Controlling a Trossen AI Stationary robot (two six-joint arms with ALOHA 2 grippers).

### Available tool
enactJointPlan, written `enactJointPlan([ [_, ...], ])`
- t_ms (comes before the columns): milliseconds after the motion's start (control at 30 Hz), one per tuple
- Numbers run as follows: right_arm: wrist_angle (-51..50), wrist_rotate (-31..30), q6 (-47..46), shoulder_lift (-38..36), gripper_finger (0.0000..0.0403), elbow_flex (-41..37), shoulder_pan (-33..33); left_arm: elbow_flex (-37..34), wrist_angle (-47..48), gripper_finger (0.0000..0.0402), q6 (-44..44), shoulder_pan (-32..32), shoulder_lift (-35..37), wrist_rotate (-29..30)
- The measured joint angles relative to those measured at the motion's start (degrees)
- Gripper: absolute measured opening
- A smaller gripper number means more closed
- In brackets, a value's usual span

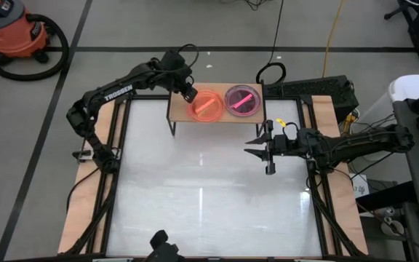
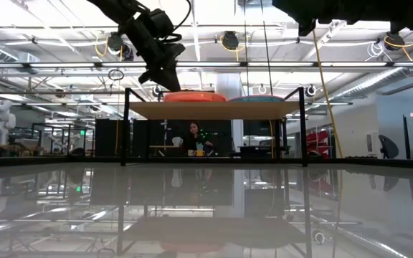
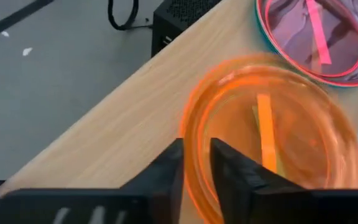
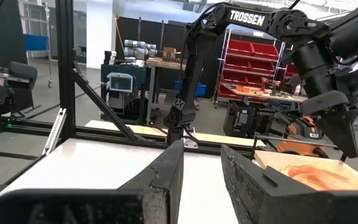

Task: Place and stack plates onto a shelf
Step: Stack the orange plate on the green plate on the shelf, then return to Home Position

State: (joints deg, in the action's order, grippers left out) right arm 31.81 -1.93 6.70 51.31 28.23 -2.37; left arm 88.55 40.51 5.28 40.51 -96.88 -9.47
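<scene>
Upper centre of the high view: the left gripper (image 1: 188, 92) opens around the rim of a glossy, translucent orange plate (image 1: 206, 106) on the pale woodgrain shelf (image 1: 179, 109), beside a pink plate (image 1: 242, 101). At mid-right, the right gripper (image 1: 259, 148) hovers spread, empty.

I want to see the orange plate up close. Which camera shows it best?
The left wrist view: the orange plate is large in it, rim between the left gripper fingers. High view shows it small, low view edge-on, right wrist view only part.
</scene>
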Motion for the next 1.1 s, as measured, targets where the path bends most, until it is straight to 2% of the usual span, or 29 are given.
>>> enactJointPlan([
  [167,-1.2,-0.2,0.0,0.0,0.0091,0.0,0.0,0.0,0.0,0.0128,-3.0,0.0,1.5,0.9],
  [267,-3.3,-4.4,-0.2,-0.3,0.0091,0.0,0.0,0.0,0.0,0.0136,-5.1,-0.1,4.2,0.9],
  [433,-11.0,-9.5,0.0,-3.3,0.0091,0.0,0.0,0.0,0.2,0.0128,-12.2,-2.1,10.3,0.5],
  [633,-21.4,-10.8,-2.0,-11.3,0.0091,0.0,0.0,0.0,1.1,0.0112,-13.2,-5.7,18.9,0.5],
  [733,-26.1,-13.9,-4.5,-14.5,0.0091,-0.2,0.0,0.0,1.1,0.0099,-13.9,-8.8,22.3,0.6],
  [867,-25.6,-14.8,-3.3,-18.4,0.0091,-4.5,0.0,-0.3,3.9,0.0083,-14.1,-12.6,26.2,1.1],
  [967,-22.2,-15.8,-1.6,-22.0,0.0091,-8.7,0.0,-4.9,1.5,0.0081,-14.3,-15.4,30.9,1.1],
  [1100,-19.3,-19.9,-1.2,-28.1,0.0091,-12.4,0.0,-16.5,-7.2,0.0080,-13.9,-17.4,39.0,1.1],
])
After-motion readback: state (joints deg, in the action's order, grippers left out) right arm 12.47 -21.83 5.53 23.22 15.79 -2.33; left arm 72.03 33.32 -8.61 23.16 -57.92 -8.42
